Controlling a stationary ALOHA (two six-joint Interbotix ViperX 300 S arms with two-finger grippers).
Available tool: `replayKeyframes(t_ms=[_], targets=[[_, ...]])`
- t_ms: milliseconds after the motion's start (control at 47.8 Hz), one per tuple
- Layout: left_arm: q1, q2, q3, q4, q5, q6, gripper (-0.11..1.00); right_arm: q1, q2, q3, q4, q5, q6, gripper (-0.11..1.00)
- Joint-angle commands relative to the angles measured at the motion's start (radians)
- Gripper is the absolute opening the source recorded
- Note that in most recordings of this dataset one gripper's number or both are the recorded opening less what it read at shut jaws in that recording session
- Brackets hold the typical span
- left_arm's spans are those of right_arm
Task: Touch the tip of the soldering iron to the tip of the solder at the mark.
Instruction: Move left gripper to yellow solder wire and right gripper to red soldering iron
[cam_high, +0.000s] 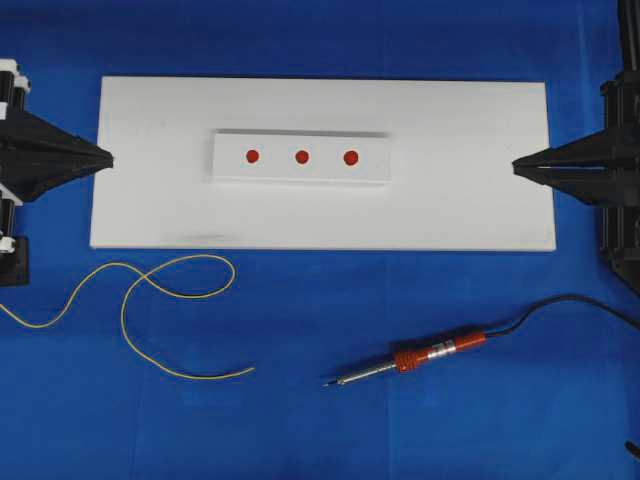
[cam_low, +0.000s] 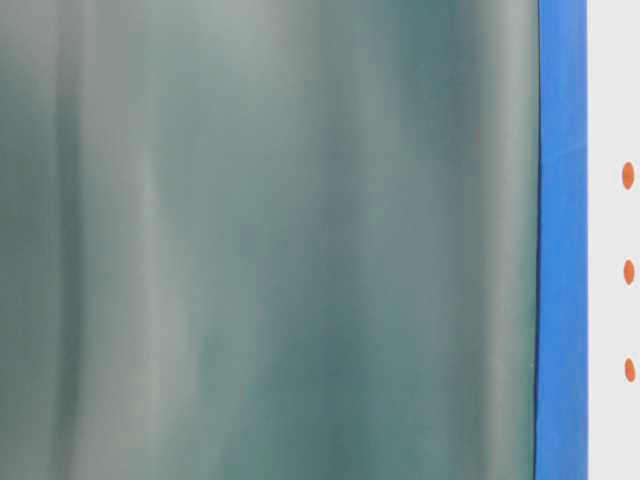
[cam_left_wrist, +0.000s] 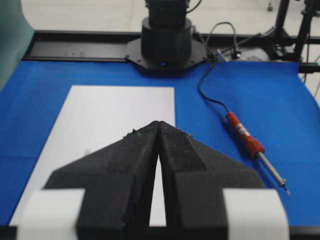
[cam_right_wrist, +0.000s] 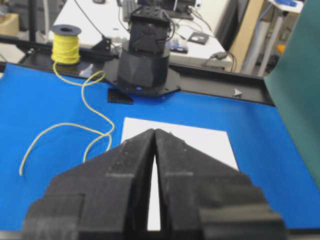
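While both the left gripper (cam_high: 108, 158) and right gripper (cam_high: 516, 166) sit clenched and empty, nothing is begun: soldering iron (cam_high: 420, 358) and solder (cam_high: 160, 300) lie untouched, apparently well apart.

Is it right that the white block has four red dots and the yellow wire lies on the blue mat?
Not quite. The white block has three red dots, not four, as the overhead view shows. The yellow wire does lie on the blue mat.
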Motion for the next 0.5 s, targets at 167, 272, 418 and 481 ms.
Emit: replayKeyframes(t_ms=[167,272,418,481], targets=[[-0.066,0.014,-0.020,0.002,0.026,-0.037,0.00,0.046,0.046,-0.031,0.008,-0.011,0.037,-0.06],[-0.115,0.015,-0.015,0.002,0.021,-0.035,0.00,0.095,0.058,-0.028,0.008,-0.011,0.061,-0.06],[-0.187,0.044,0.002,0.002,-0.002,-0.041,0.00,0.190,0.091,-0.021,0.009,-0.011,0.084,-0.06],[-0.212,0.072,0.008,0.002,-0.020,-0.043,0.00,0.222,0.112,-0.018,0.011,-0.011,0.100,-0.03]])
